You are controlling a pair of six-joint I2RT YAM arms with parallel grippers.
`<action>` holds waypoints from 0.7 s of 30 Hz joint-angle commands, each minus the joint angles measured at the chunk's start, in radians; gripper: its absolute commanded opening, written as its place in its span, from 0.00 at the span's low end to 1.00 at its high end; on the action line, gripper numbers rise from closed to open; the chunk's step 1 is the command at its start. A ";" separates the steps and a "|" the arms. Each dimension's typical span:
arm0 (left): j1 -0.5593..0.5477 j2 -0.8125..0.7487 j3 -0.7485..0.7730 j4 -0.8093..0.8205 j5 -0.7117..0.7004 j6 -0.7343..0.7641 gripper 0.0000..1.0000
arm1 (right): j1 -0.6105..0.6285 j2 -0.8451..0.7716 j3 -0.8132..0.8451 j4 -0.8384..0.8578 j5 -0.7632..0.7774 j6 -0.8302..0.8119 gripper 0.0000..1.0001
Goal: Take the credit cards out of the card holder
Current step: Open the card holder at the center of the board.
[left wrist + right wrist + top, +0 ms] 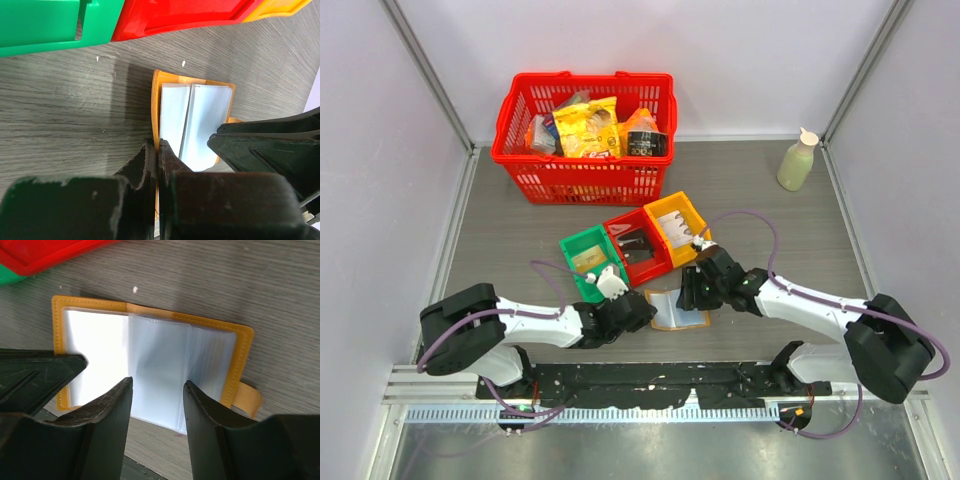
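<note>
arms both reach low over the table (520,230), wrists turned toward each other. my left gripper (157,148) is pressed together on the tan edge of the holder (196,112), which lies open and flat just ahead of it. my right gripper (157,397) hangs spread above the clear sleeves (155,350), both fingertips over the page right of the fold. sleeves look pale, bluish, glossy; a small tab (247,399) sticks out beside that hand.

Left arm (535,322): white links alternating with black joint housings | right arm (810,303): presenting same white-and-black build | purple cables (774,245): trailing loosely behind each wrist | fingers (107,415): black, wedge-shaped, rounded tips showing pale scuffing and scratches
</note>
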 commanded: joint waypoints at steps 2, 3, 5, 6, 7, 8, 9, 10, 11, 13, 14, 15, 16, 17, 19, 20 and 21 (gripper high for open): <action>-0.003 0.012 0.007 0.020 -0.017 0.001 0.00 | 0.026 0.062 -0.002 0.095 -0.107 0.032 0.50; -0.003 0.012 0.007 0.020 -0.017 0.001 0.00 | 0.028 0.065 -0.005 0.110 -0.142 0.041 0.50; -0.002 0.011 0.006 0.020 -0.018 0.001 0.00 | 0.028 0.058 -0.006 0.152 -0.179 0.061 0.47; -0.002 0.012 0.006 0.020 -0.018 0.001 0.00 | 0.028 0.049 -0.003 0.173 -0.190 0.072 0.46; -0.003 0.014 0.006 0.020 -0.018 0.000 0.00 | 0.029 0.032 0.000 0.181 -0.207 0.075 0.45; -0.002 0.015 0.006 0.020 -0.018 0.000 0.00 | 0.031 0.023 0.012 0.190 -0.216 0.078 0.44; -0.002 0.015 0.004 0.023 -0.018 -0.002 0.00 | 0.034 0.010 0.021 0.192 -0.230 0.077 0.43; -0.003 0.017 0.004 0.024 -0.018 -0.002 0.00 | 0.039 0.006 0.042 0.190 -0.234 0.074 0.42; -0.002 0.017 0.004 0.027 -0.018 -0.003 0.00 | 0.048 0.004 0.050 0.190 -0.244 0.071 0.42; -0.002 0.018 0.001 0.033 -0.020 -0.006 0.00 | 0.063 0.015 0.078 0.195 -0.262 0.067 0.41; -0.003 0.017 0.000 0.035 -0.020 -0.008 0.00 | 0.075 0.021 0.093 0.199 -0.267 0.067 0.41; -0.002 0.018 -0.003 0.035 -0.023 -0.011 0.00 | 0.078 0.035 0.098 0.195 -0.264 0.063 0.41; -0.003 0.018 -0.007 0.035 -0.025 -0.017 0.00 | 0.085 0.038 0.115 0.163 -0.251 0.058 0.41; -0.003 0.015 -0.010 0.036 -0.025 -0.018 0.00 | 0.085 0.035 0.124 0.132 -0.192 0.043 0.41; -0.002 0.012 -0.014 0.037 -0.026 -0.022 0.00 | 0.085 0.015 0.139 0.034 -0.051 0.022 0.42; -0.002 0.011 -0.017 0.037 -0.026 -0.023 0.00 | 0.085 0.004 0.145 -0.026 0.048 0.017 0.45; -0.002 0.008 -0.019 0.037 -0.026 -0.025 0.00 | 0.085 -0.016 0.144 -0.055 0.101 0.011 0.46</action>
